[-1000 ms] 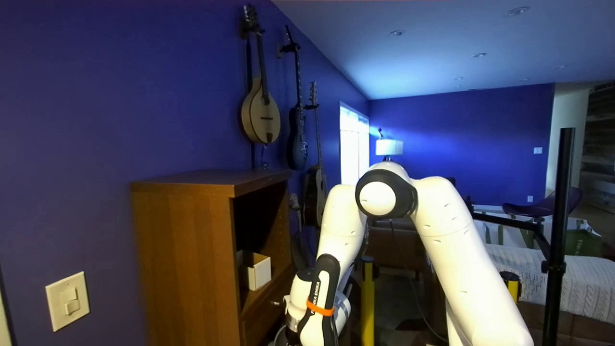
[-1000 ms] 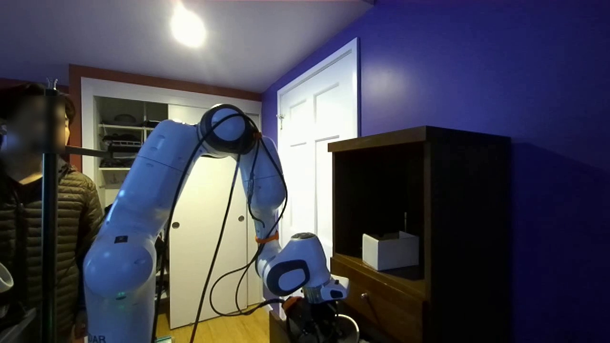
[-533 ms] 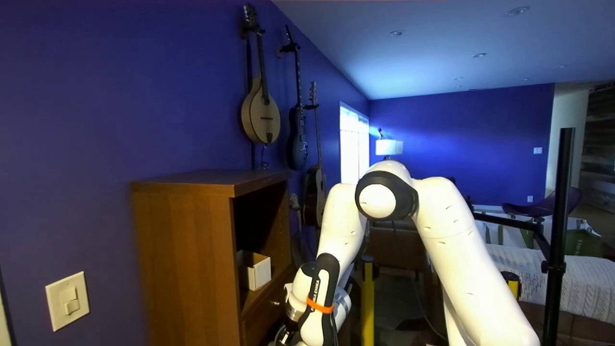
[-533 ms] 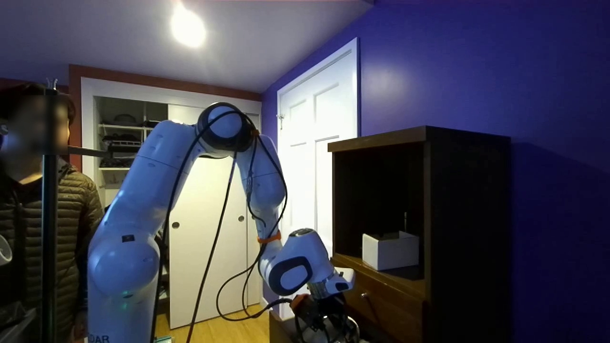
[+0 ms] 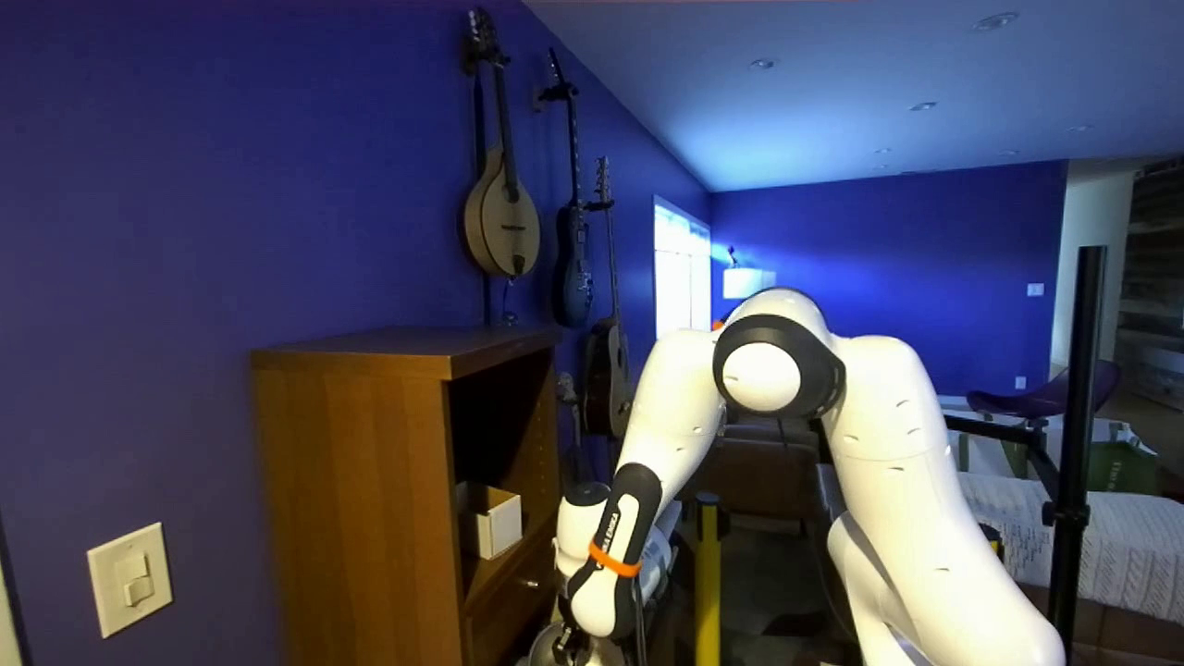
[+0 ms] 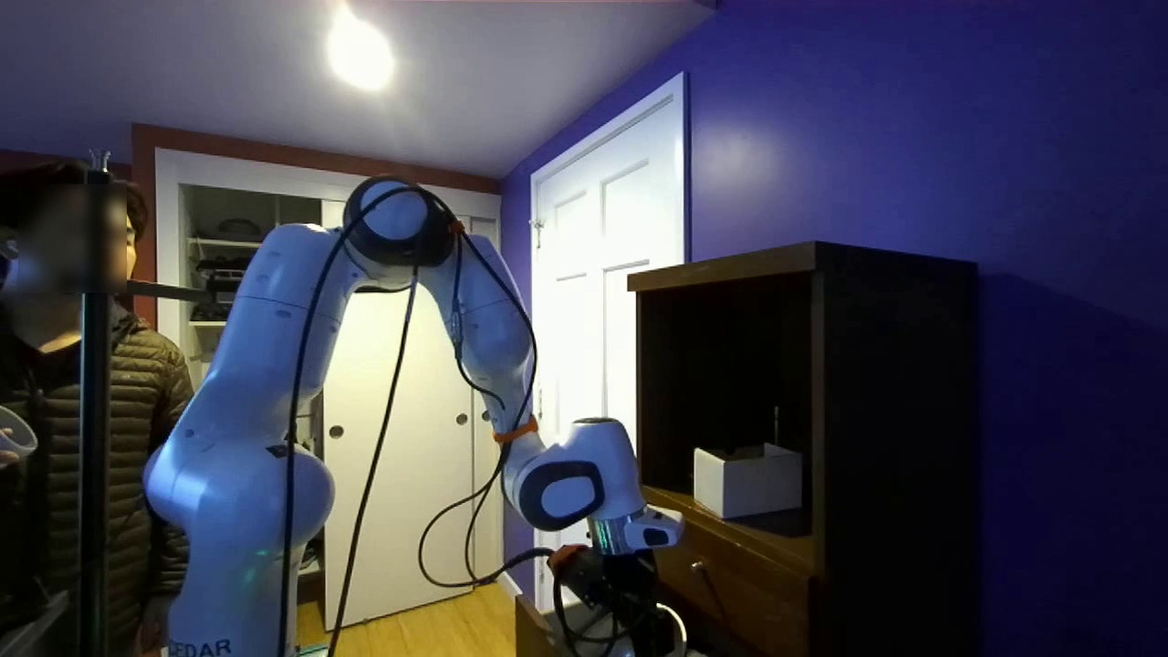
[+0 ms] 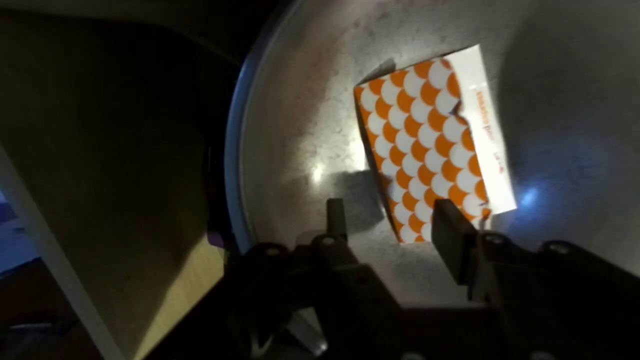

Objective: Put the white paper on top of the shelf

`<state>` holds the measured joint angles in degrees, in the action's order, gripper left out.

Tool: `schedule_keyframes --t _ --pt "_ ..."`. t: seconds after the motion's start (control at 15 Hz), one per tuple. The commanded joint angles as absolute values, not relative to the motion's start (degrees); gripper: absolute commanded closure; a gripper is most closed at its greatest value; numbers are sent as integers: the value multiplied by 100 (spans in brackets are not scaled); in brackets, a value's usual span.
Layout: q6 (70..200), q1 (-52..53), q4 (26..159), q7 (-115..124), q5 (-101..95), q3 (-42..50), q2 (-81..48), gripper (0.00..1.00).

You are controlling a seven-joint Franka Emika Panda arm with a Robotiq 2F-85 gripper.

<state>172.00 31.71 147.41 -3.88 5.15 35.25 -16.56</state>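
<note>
The shelf, a brown wooden cabinet (image 5: 361, 499), stands against the blue wall and also shows in an exterior view (image 6: 899, 438); its top (image 5: 407, 344) is flat. In the wrist view a folded paper (image 7: 415, 135), orange-and-white scaled with a plain white strip, lies in a round metal bowl (image 7: 240, 150). I cannot tell whether this is the white paper; no other white scrap shows. My gripper (image 7: 394, 220) is open, its fingers apart above the near end of the patterned paper, with nothing between them. In both exterior views the fingertips are hidden or cut off low in the picture.
A white box (image 6: 748, 484) sits in the shelf's open compartment, above a drawer with a knob (image 6: 698, 567). A yellow post (image 5: 708, 583) stands by the arm. A person (image 6: 91, 438) stands behind a black pole. Guitars hang on the wall.
The arm's elbow has shifted back and up, and the wrist with the gripper has risen a little near the bowl. The shelf and box have not moved.
</note>
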Motion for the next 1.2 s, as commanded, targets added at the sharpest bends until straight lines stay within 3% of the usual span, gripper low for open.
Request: schedule_keyframes --t 0.0,0.07,0.2,0.4,0.6,0.8,1.13 --pt "16333 3364 15033 -377 508 3543 -725 18" --pt "16175 2472 15045 42 -39 2702 -486 12" --pt "16206 1846 15065 76 170 1914 -468 1" --pt "16794 1189 15139 290 165 1185 -682 0" --pt "17702 1088 15173 984 -720 1269 -1173 0" --pt "18014 1885 15095 1361 -1024 2201 -1578 0" --pt "18275 2531 15125 1448 -801 2547 -2036 0"
